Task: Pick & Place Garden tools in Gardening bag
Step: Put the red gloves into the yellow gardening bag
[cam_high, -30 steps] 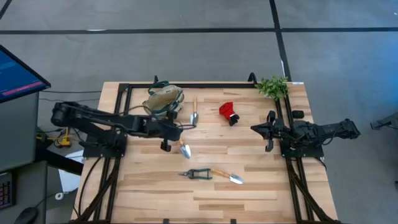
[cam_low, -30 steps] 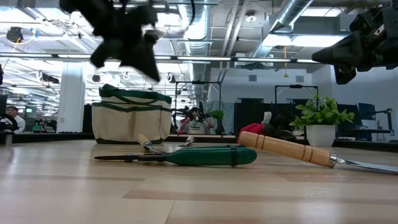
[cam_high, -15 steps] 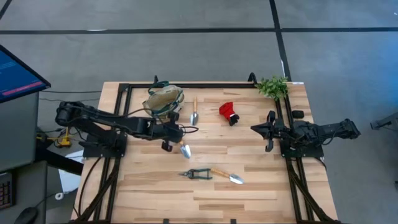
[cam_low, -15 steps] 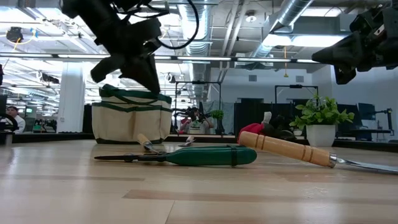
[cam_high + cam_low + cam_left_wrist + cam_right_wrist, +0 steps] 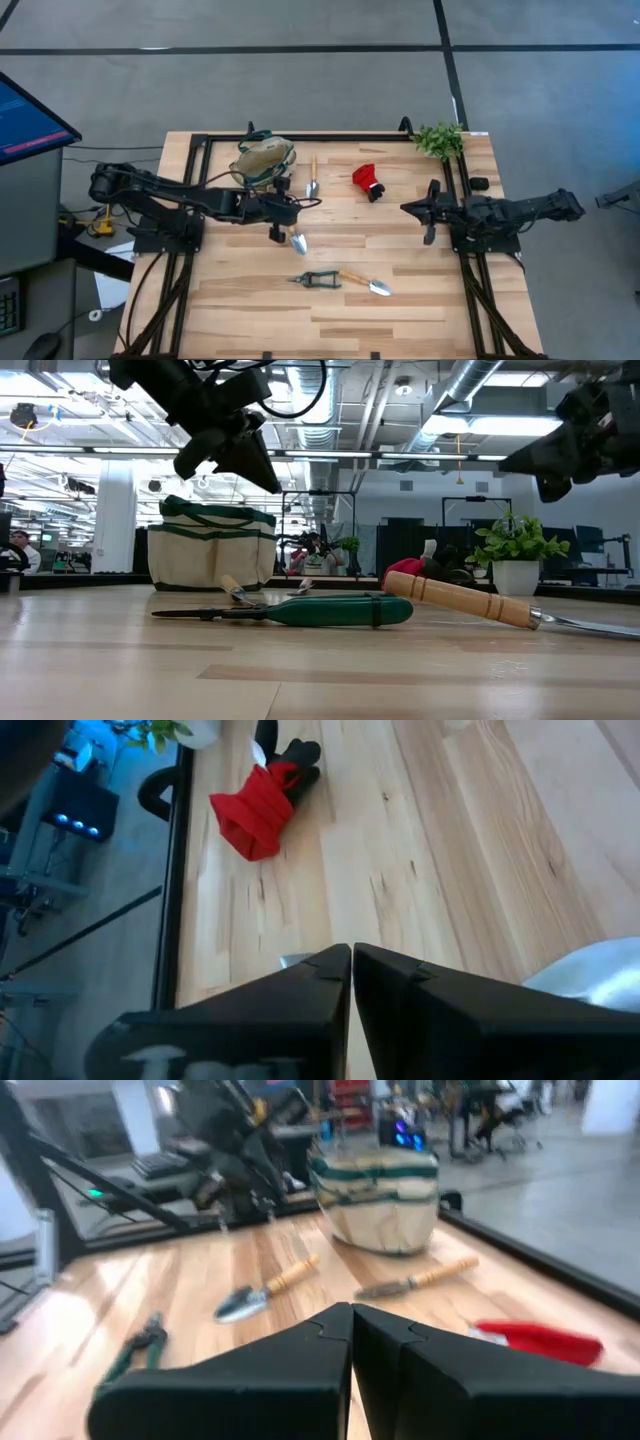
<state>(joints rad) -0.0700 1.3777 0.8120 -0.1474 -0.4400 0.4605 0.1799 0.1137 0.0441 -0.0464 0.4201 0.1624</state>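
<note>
The beige bag with green trim (image 5: 263,158) stands at the table's far side. One wooden-handled trowel (image 5: 312,180) lies just right of it, a second (image 5: 298,240) lies at mid-table, and a third (image 5: 365,283) lies nearer the front beside the green-handled shears (image 5: 315,280). The red glove-like piece (image 5: 367,180) lies right of centre and also shows in the left wrist view (image 5: 262,805). My left gripper (image 5: 292,208) is shut and empty, and hovers high above the second trowel (image 5: 590,970). My right gripper (image 5: 405,208) is shut and empty, and hovers over the table's right part.
A potted green plant (image 5: 438,138) stands at the far right corner. A black frame rail (image 5: 300,137) runs along the table's far edge and down both sides. Bare wood lies along the near edge (image 5: 330,330).
My left gripper has gone a little toward the table's right edge, staying high above the table, and has turned so that its fingers slant more toward the right. My right gripper has dipped slightly. The tools and the bag have stayed in place.
</note>
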